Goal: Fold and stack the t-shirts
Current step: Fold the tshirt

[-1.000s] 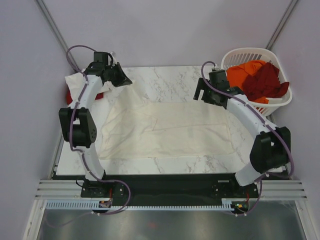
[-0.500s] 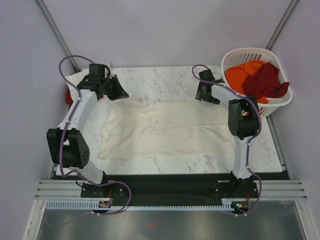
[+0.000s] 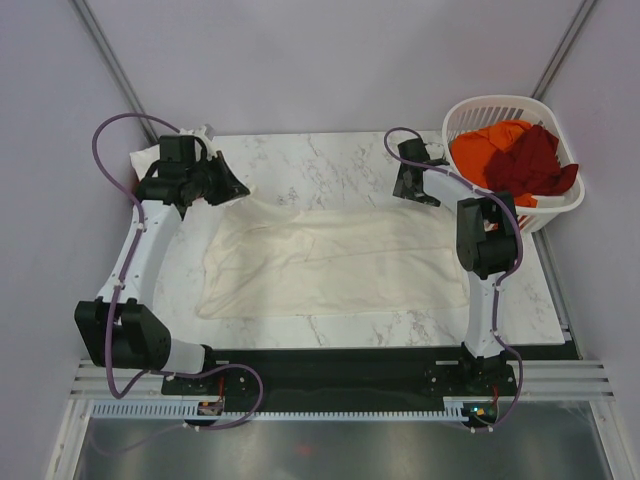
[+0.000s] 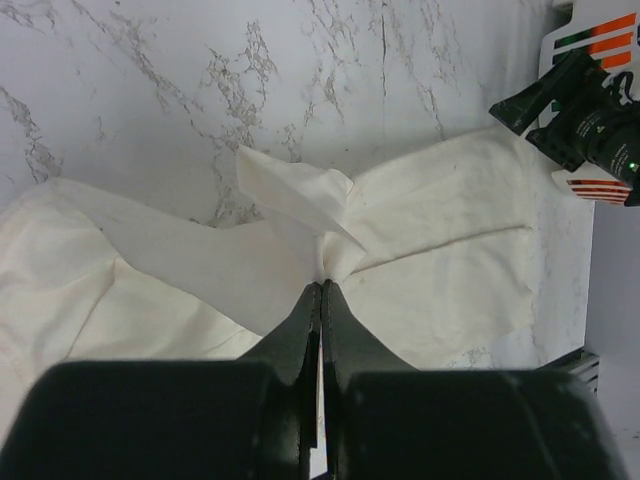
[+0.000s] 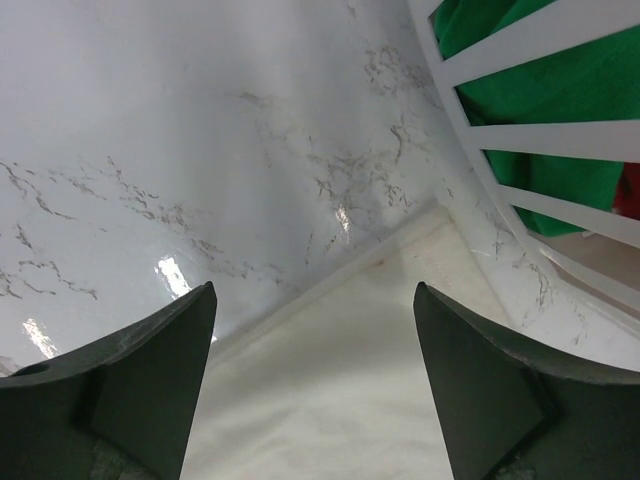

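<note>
A large cream-white t-shirt (image 3: pixel 330 262) lies spread across the marble table (image 3: pixel 330 160). My left gripper (image 3: pixel 240 187) is at its far left corner, shut on a bunched fold of the cream fabric. In the left wrist view the jaws (image 4: pixel 322 286) meet tight on that fold, and the t-shirt (image 4: pixel 450 240) fans out beyond them. My right gripper (image 3: pixel 413 190) hovers open over the shirt's far right corner. In the right wrist view its fingers stand wide apart (image 5: pixel 312 292) above the cream cloth (image 5: pixel 350 390), holding nothing.
A white slatted basket (image 3: pixel 548 215) at the back right holds an orange shirt (image 3: pixel 485 143) and a dark maroon one (image 3: pixel 535 160); its wall (image 5: pixel 520 130) is close to my right gripper. A folded cream cloth (image 3: pixel 145 158) lies at the table's far left edge.
My left gripper has drawn leftward with the shirt corner, stretching the cloth flatter. The right arm swung its elbow inward and its gripper shifted slightly toward the back, then dropped toward the table and began to close.
</note>
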Controlling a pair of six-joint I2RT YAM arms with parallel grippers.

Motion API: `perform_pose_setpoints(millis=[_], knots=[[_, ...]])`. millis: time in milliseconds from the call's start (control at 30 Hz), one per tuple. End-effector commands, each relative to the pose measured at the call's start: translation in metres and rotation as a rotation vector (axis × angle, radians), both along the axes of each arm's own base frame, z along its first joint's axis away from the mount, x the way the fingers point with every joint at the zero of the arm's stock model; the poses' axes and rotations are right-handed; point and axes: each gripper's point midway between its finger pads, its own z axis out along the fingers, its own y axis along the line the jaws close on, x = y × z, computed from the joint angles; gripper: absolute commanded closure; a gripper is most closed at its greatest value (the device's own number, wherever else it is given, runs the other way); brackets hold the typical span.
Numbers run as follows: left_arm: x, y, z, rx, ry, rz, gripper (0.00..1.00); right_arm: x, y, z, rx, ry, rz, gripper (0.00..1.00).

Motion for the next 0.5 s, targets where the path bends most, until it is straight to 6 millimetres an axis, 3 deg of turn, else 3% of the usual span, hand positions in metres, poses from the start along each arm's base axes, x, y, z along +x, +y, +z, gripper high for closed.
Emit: perform_pose_setpoints(millis=[0, 33, 133, 400, 467], knots=[[-0.004, 0.006, 0.000, 0.035, -0.028, -0.012, 0.98, 0.003, -0.004, -0.002, -0.015, -0.019, -0.025, 0.13], [0.001, 0.037, -0.014, 0.193, -0.016, 0.088, 0.98, 0.002, -0.005, -0.002, -0.013, -0.019, -0.027, 0.17], [0.002, 0.039, -0.023, 0.200, 0.007, 0.092, 0.98, -0.001, -0.006, -0.007, -0.018, -0.008, -0.027, 0.28], [0.002, 0.040, -0.031, 0.204, 0.028, 0.093, 0.98, -0.015, -0.014, -0.040, -0.001, 0.051, -0.047, 0.29], [0.002, 0.041, -0.032, 0.204, 0.030, 0.096, 0.98, -0.015, -0.011, -0.052, 0.035, 0.071, -0.038, 0.45]])
